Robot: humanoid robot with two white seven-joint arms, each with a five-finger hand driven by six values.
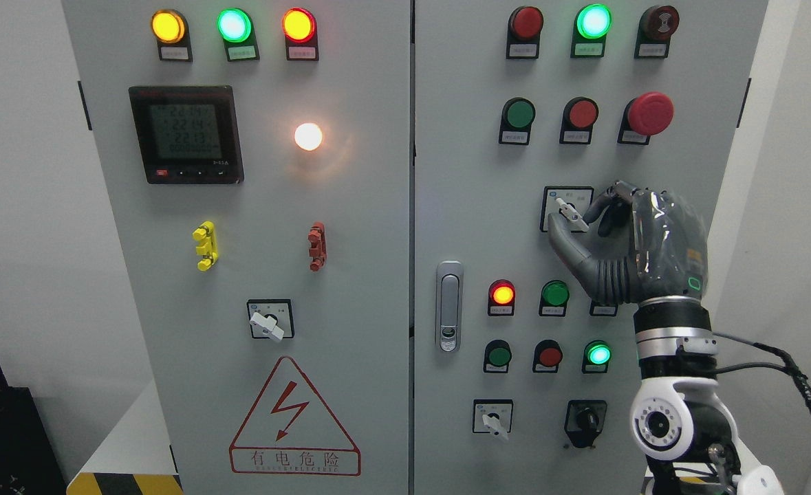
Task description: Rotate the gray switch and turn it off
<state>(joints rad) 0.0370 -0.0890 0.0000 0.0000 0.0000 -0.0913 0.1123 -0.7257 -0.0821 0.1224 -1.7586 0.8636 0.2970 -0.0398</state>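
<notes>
We see a gray cabinet (350, 261) filling most of the frame, two doors split by a seam just right of center. Left door: meter display (185, 134) upper left, three lit lamps (233, 26) along the top (amber, green, orange-red), a white glowing lamp (308, 136) mid-door, yellow clip (205, 245) and red clip (316, 246) below, a rotary switch (269, 320) lower down, red warning triangle (294, 419) at the bottom. Door latch (449, 306) sits at center frame, on the right door's left edge.

Right arm comes up from the lower right corner; our right hand (642, 251) is at right of center, against the right door. Thumb below, fingers (608, 199) curled over from the right, pinched on the lever of the gray switch (570, 212). Lever points diagonally, upper left to lower right. Switch sits on a square plate, mid-height on the right door, under the row of green and red buttons and the red mushroom button (649, 113). Below the hand: small lamps, two more selector switches near the bottom. Left arm isn't in frame.
</notes>
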